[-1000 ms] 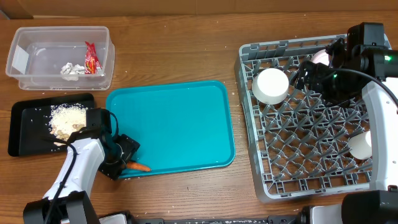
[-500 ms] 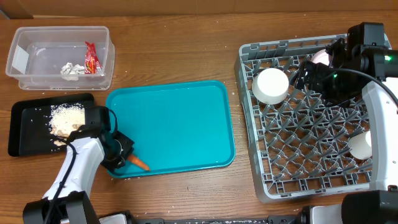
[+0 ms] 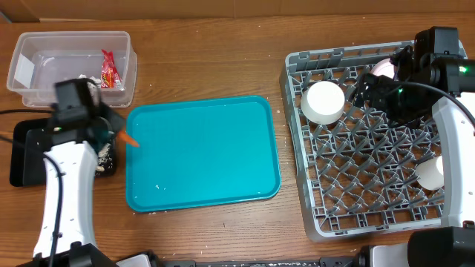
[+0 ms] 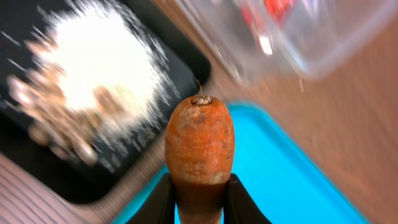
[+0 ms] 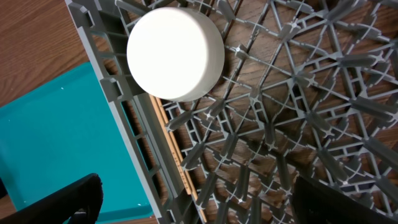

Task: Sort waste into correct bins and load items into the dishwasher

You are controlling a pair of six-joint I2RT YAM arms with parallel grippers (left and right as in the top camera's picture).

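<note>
Fingers (image 4: 163, 200) of the left claw (image 4: 199, 202) are closed on the carrot (image 4: 199, 140), pinching its lower end, so the stalk end sticks out in front. Seen from overhead, the carrot hangs clear of any surface at the left edge of the teal tray (image 3: 200, 152), toward its far corner, just beside the black tray (image 3: 22, 159) that holds the rice (image 4: 93, 62) and beige scraps. The wrist view is blurred, so exactly which tray lies beneath the carrot cannot be told.

I judge the carrot to be light, stiff and solid. Its skin looks dry and rough, so slipping seems unlikely. It is round and tapered, though, so it could swivel or squirt out of a pinch at the thin end. A hold nearer the thick middle would be steadier. It is not fragile and would take a short drop unharmed.

Farther out, the tub (image 3: 74, 33) holds the red wrapper (image 3: 108, 68). As food, the carrot probably belongs with the rice.

Across the table, the right claw (image 5: 202, 199) is spread wide with nothing in it. It sits over the rack (image 5: 298, 93), near an upturned white cup (image 5: 176, 53).
</note>
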